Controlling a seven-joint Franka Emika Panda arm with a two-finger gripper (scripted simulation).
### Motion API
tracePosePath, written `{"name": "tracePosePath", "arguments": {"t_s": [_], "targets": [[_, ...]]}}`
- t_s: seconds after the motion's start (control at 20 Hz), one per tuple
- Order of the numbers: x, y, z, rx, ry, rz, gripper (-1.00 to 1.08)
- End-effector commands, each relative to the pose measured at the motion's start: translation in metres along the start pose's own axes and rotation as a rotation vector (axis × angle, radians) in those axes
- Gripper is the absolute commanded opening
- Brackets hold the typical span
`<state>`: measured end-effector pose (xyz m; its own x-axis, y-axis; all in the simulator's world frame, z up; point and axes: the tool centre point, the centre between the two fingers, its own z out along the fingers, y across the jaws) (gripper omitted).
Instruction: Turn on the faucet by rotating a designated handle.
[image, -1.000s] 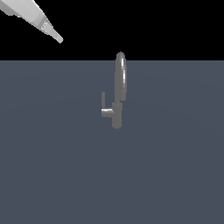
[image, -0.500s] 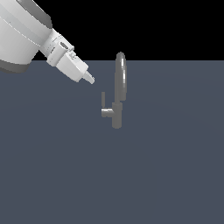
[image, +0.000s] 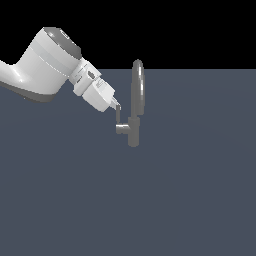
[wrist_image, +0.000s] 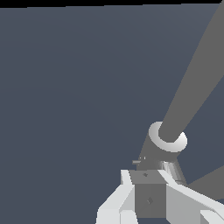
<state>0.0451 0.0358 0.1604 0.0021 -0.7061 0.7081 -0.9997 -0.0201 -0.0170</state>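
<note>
- faucet (image: 134, 120) stands upright on the flat grey floor (image: 190, 200), loop spout edge-on.
- handle (image: 120, 123): stub juts from the faucet post toward the exterior view's left, slim bar rising from its end.
- gripper (image: 116, 106) tip is at the top of that bar, arm slanting down from the upper left.
- Finger gap: can't tell, wrist view too close.
- Floor on all other sides of the faucet is open.

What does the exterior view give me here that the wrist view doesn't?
Only the exterior view shows the whole faucet with its looped spout, and the gripper tip meeting the top of the handle. Only the wrist view shows the gripper body close up against a grey bar, likely the handle. Both show the dark grey surface. Neither shows whether the fingers are open.
</note>
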Motion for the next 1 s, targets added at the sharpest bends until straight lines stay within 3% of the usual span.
{"name": "tracePosePath", "arguments": {"t_s": [0.0, 0.95], "targets": [[-0.001, 0.000, 0.002, -0.002, -0.001, 0.002, -1.00], [0.007, 0.046, -0.006, -0.002, -0.001, 0.002, -1.00]]}}
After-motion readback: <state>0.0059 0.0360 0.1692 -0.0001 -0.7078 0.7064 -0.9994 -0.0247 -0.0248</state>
